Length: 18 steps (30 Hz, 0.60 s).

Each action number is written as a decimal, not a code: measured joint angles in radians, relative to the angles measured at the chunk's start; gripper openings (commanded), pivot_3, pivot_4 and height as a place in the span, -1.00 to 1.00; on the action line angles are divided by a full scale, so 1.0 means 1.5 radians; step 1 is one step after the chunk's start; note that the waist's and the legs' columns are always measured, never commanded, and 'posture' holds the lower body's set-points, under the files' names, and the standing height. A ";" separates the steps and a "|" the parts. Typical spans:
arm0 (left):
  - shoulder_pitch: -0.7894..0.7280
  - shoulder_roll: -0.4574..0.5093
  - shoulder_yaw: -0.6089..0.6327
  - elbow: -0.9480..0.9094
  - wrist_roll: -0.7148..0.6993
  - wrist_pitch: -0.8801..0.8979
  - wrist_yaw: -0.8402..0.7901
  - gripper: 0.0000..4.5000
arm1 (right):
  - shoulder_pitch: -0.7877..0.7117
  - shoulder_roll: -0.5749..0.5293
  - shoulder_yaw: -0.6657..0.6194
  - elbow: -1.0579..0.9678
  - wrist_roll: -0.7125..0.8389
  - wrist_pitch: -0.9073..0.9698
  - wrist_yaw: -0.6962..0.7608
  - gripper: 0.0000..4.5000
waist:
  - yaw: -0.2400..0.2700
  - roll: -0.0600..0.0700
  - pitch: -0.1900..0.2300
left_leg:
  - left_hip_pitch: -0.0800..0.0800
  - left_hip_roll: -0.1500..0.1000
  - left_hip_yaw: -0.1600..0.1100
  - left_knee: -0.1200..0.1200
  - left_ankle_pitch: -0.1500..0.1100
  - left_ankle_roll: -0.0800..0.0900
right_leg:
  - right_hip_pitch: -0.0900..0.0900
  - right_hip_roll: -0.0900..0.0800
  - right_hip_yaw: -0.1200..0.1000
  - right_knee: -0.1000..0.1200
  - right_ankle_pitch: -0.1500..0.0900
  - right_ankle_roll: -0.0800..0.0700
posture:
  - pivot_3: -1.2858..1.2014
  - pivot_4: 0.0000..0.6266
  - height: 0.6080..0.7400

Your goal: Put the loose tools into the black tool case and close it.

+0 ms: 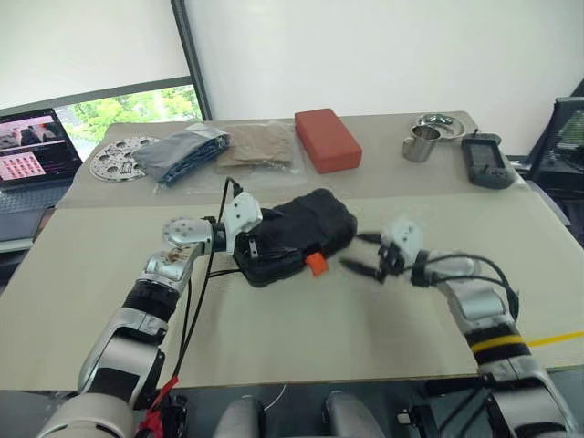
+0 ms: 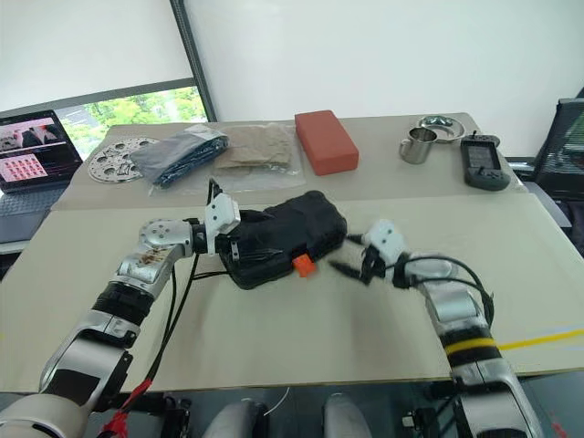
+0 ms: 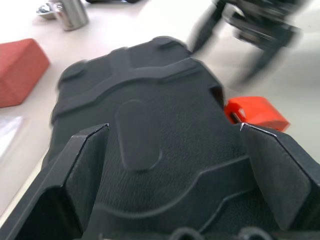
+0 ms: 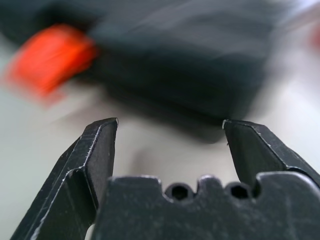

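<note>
We see the black plastic hinged tool case point(image 1: 297, 235), lid down, mid-table, its orange latch point(image 1: 316, 264) at six o'clock. Our left gripper point(image 1: 248, 248), fingers spread wide, straddles its nine o'clock end. Our right gripper point(image 1: 361, 254) hangs open at three o'clock, just clear.

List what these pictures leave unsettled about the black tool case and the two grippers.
- Inside of the black tool case: its shut lid hides whether the tools are in it.
- Orange latch: head views too small, right wrist view blurred; locked or not, unclear.
- Left gripper: fingers spread across the case's end; contact unclear.
- Right gripper: open, short of the case; motion blur smears its fingertips.
</note>
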 measured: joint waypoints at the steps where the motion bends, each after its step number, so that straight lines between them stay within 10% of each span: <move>1: 0.001 -0.004 0.004 0.001 0.001 0.002 0.003 1.00 | -0.007 0.000 -0.005 0.011 -0.004 -0.012 -0.006 0.74 | 0.001 0.000 0.000 | 0.000 0.000 -0.001 0.000 0.000 0.000 | 0.000 0.000 0.000 0.000 0.000 0.000 | 0.03 -0.52 0.49; 18: 0.016 -0.073 0.031 -0.034 0.050 0.094 0.126 1.00 | 0.186 -0.008 -0.009 -0.441 0.136 0.426 -0.080 0.74 | 0.014 0.002 -0.003 | -0.001 -0.001 -0.004 0.001 0.000 0.000 | 0.001 0.000 -0.001 -0.001 -0.003 0.005 | 0.03 -0.52 0.49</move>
